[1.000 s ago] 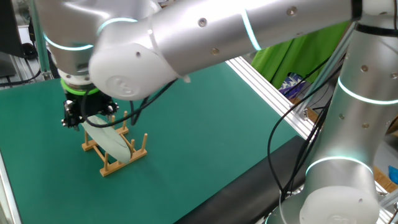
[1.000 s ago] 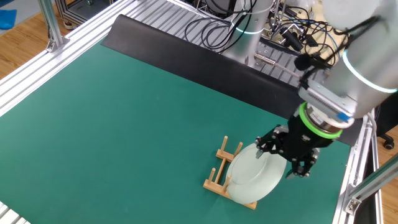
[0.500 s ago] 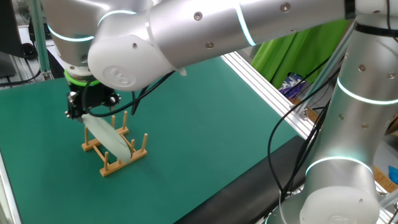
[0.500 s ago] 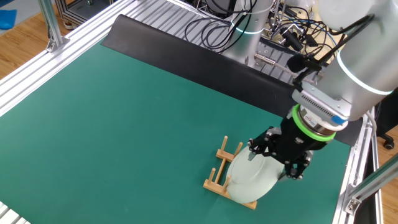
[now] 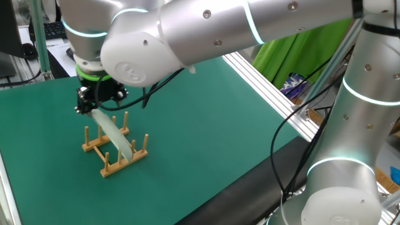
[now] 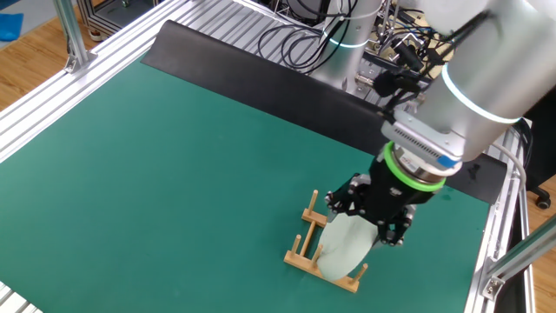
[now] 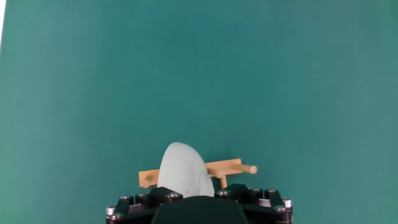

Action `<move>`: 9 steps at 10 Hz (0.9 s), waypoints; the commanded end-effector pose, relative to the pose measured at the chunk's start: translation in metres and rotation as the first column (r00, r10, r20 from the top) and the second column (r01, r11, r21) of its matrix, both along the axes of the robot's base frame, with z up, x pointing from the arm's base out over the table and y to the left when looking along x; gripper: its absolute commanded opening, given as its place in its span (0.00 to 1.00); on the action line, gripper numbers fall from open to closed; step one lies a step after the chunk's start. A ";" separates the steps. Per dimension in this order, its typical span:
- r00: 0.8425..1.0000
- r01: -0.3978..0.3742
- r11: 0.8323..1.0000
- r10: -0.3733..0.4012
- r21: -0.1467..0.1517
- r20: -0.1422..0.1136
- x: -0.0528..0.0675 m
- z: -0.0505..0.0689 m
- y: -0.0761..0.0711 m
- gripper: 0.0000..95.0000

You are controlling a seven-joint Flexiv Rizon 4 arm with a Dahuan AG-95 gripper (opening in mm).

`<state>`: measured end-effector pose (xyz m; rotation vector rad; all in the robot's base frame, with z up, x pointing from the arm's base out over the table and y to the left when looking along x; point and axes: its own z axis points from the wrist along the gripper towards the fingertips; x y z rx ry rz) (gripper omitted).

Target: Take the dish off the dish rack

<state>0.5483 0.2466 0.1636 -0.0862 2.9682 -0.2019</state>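
Gripper (image 6: pixel 380 228) is sitting right over the top rim of the dish (image 6: pixel 345 246), pointing nearly straight down. Dish is standing on edge, leaning, w/ its lower part still down among the pegs of the dish rack (image 6: pixel 316 246) on the green worktop (image 6: pixel 174 148). In the fixed view from the other side the dish's upper rim is running up into the black fingers (image 5: pixel 87 110), so they look to be grasping the rim. The pad contact itself is hidden, though, and I can't fully confirm the pinch. Hand view is showing the pale dish top just under the gripper body, w/ rack rails poking out either side.

Step in hand, as I read it: lifting out. Dish isn't clear of the rack yet, bottom edge still btwn pegs.

Next move calls for tilting the dish upright, w/ the lower rim staying between the pegs. Risk: the rack is light, could be tipping or dragging along if the rim catches a peg. A thin-rim grip could also be slipping.
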 end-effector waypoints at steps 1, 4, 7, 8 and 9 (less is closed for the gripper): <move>1.000 -0.013 1.000 0.013 -0.004 -0.005 0.000 0.003 -0.005 0.60; 0.999 -0.041 0.999 0.041 -0.007 -0.008 0.004 0.004 -0.015 0.60; 0.999 -0.049 0.999 0.049 -0.008 -0.007 0.004 0.005 -0.020 0.40; 0.999 -0.049 0.999 0.049 -0.008 -0.007 0.004 0.005 -0.020 0.40; 0.999 -0.050 0.999 0.050 -0.007 -0.008 0.004 0.005 -0.020 0.20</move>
